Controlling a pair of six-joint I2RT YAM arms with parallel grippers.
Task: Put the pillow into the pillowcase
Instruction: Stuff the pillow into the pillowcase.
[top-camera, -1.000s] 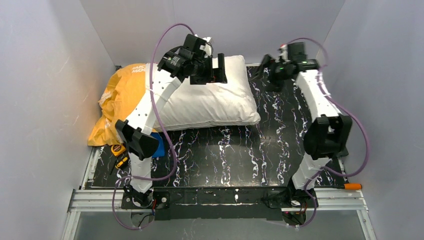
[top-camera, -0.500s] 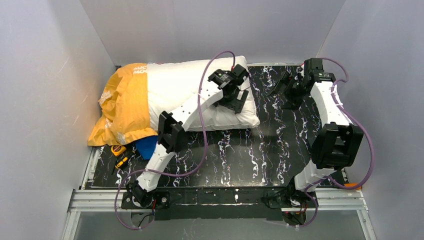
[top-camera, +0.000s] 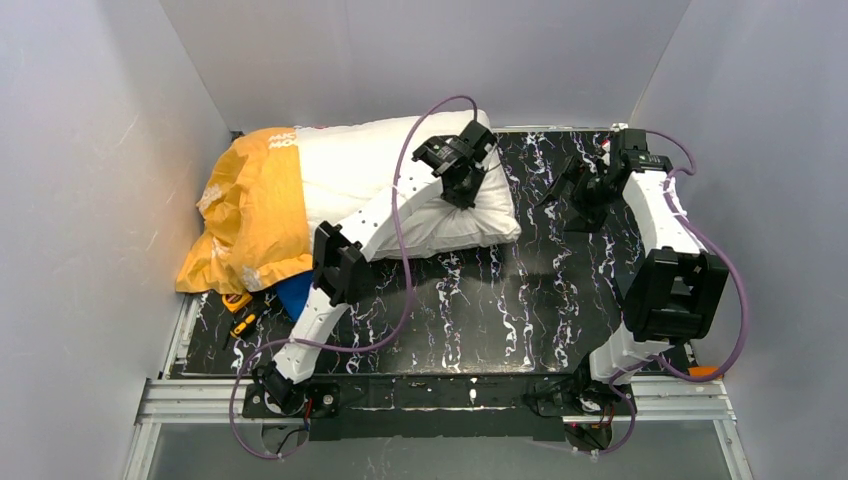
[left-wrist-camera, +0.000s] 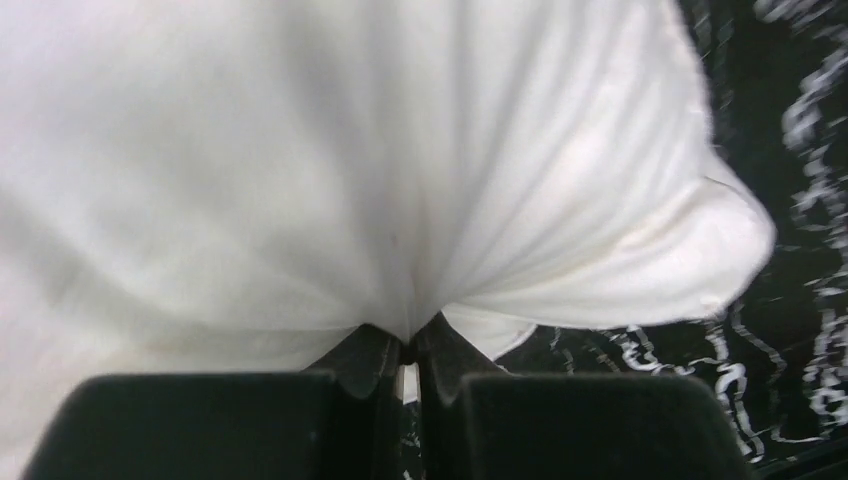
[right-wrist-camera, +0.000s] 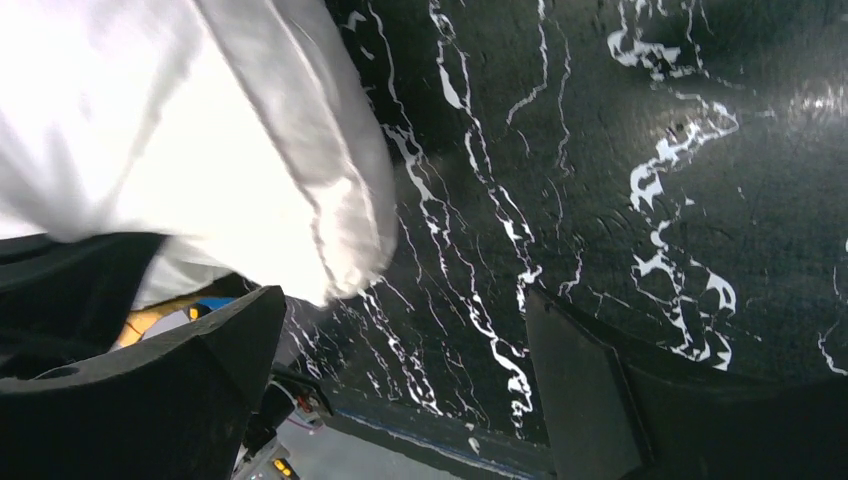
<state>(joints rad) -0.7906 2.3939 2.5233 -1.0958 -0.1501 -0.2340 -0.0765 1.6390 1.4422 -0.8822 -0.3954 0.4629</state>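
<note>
The white pillow lies across the back of the table, its left part inside the orange-yellow pillowcase. A bit of the case's blue side shows under the left arm. My left gripper is at the pillow's right end, shut on a pinch of its fabric. In the left wrist view the pillow puckers into the closed left gripper. My right gripper stands open to the right of the pillow, apart from it. The right wrist view shows the right gripper with nothing in it and the pillow's corner beside it.
The table is black with white marbling. A yellow-and-black tool lies at its left edge near the pillowcase. An orange-handled thing sits at the near right corner. Grey walls close in on three sides.
My left arm has come down from above the pillow to its right end and shut on the fabric. My right arm has shifted right and nearer, still open.
</note>
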